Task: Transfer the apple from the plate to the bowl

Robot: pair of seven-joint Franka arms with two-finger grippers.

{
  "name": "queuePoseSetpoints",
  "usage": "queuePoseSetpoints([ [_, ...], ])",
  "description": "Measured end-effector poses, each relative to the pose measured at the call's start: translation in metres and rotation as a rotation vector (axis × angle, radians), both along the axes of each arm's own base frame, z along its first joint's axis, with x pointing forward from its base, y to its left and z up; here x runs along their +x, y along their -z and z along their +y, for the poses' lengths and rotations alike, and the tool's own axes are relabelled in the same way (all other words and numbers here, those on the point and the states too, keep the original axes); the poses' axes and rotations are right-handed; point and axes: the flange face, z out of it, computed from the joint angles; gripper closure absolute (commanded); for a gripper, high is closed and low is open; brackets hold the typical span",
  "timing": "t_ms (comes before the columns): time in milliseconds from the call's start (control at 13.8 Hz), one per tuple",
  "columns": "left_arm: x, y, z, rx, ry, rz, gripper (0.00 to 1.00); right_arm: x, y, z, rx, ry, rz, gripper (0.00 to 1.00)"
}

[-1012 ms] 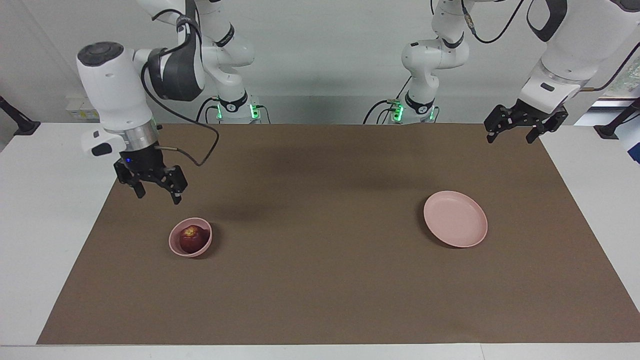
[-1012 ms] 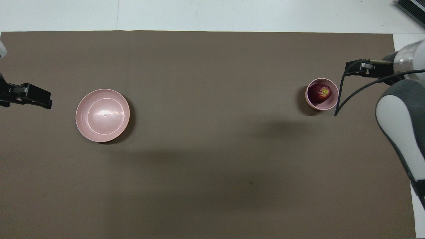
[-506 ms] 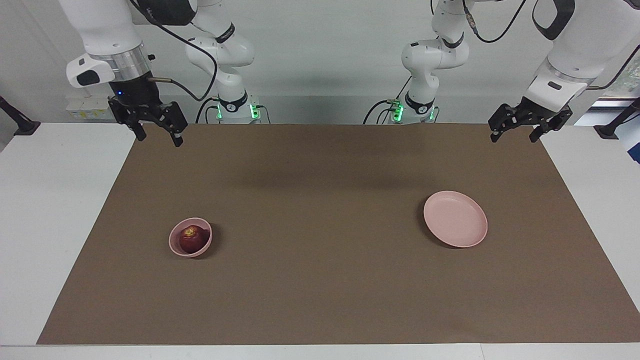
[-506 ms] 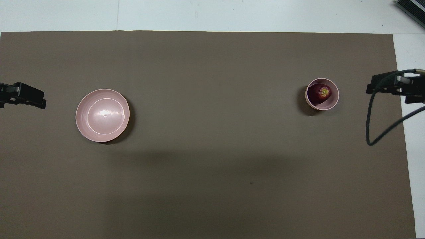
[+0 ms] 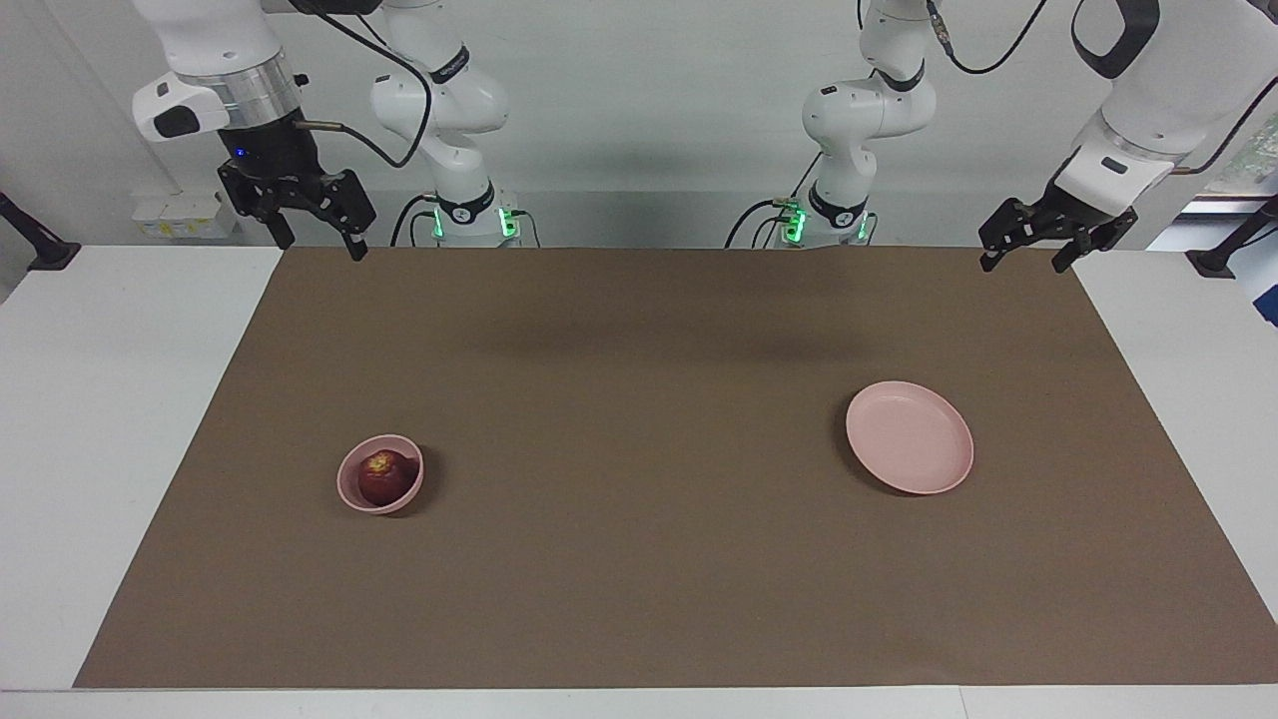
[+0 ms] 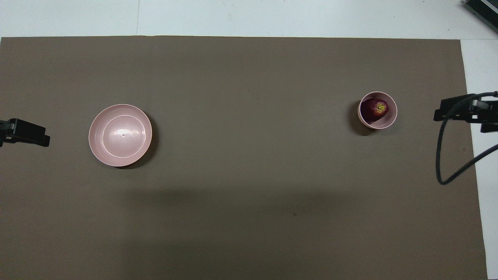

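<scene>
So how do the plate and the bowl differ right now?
The plate is wide and flat; the bowl is smaller and deeper. The plate holds nothing; the bowl holds the apple. The plate lies toward the left arm's end, the bowl toward the right arm's. Both are round and pale pink.

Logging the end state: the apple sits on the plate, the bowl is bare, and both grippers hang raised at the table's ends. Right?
Not quite. The apple sits in the bowl, and the plate is bare, as the facing view shows. The left gripper and right gripper do hang raised at the ends.
</scene>
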Motion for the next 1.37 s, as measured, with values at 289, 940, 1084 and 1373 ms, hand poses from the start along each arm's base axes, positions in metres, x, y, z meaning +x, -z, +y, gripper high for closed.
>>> queuePoseSetpoints([
  [289, -0.009, -0.016, -0.002, 0.0, 0.01, 0.048, 0.0, -0.002, 0.003, 0.007, 0.0, -0.013, 0.024, 0.0],
  [940, 0.002, -0.022, -0.003, -0.009, 0.018, 0.024, 0.0, -0.008, 0.007, 0.014, -0.006, -0.086, 0.073, 0.0],
  [1084, 0.005, -0.024, -0.004, -0.01, 0.017, 0.0, 0.0, -0.008, 0.007, 0.014, -0.006, -0.094, 0.073, 0.0],
  [1373, 0.006, -0.024, -0.004, -0.011, 0.017, -0.008, 0.0, -0.008, 0.006, 0.017, -0.008, -0.119, 0.072, 0.0],
])
